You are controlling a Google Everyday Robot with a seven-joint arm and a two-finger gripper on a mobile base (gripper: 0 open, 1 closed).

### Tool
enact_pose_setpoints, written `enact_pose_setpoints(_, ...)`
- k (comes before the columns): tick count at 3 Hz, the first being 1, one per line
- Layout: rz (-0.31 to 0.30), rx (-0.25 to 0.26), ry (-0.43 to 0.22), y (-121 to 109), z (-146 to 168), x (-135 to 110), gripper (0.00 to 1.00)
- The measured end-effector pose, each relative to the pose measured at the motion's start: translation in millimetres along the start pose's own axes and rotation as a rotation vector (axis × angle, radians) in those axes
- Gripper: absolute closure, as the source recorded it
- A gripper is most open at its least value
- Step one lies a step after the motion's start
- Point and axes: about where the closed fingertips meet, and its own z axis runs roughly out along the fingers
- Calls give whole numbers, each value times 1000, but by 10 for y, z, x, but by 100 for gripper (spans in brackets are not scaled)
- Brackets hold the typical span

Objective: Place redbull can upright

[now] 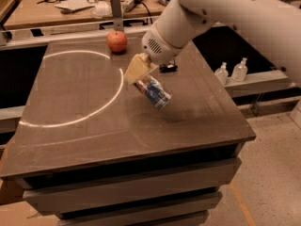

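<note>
The redbull can [155, 93], silver and blue, hangs tilted above the brown table top [94, 121], its free end pointing down and to the right. My gripper [140, 73] is shut on the can's upper left end, with tan fingers [135, 68] around it. The white arm reaches in from the upper right. The can's top and pull tab are hidden by the fingers.
A red apple [117, 41] sits at the table's back edge. A small black packet [168, 68] lies just behind the gripper. A white arc [94, 112] is marked on the table top. Two clear bottles [233, 72] stand on a shelf to the right.
</note>
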Motion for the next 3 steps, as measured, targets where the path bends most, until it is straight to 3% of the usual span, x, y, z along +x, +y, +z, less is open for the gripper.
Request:
enact_pose_setpoints(1,-24,-68,-198,26,-330,-228,100)
enact_pose_setpoints(2,-28,-167,-437,64,-481,-265,100)
enact_pose_setpoints(3,-35,-198,-586,35,-584,-124,100)
